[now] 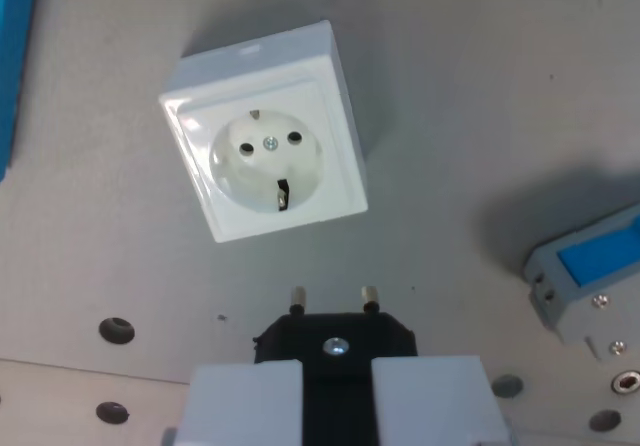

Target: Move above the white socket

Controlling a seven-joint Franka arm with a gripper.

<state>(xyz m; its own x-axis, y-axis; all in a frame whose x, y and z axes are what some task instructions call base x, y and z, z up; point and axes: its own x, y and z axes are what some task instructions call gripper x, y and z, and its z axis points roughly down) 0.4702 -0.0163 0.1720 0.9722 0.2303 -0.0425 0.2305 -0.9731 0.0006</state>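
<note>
So the gripper [337,391] is clamped on a black plug [335,338] (two metal pins pointing up in the wrist view). The white socket [264,132] sits on the grey table [470,86] just past the pins, slightly toward the wrist view's left, not touching.

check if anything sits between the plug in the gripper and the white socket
Nothing visible does. The gripper holds the black plug with its pins toward the white socket, and only bare grey table lies between them. The grey-blue part sits off to the wrist view's right.
</note>
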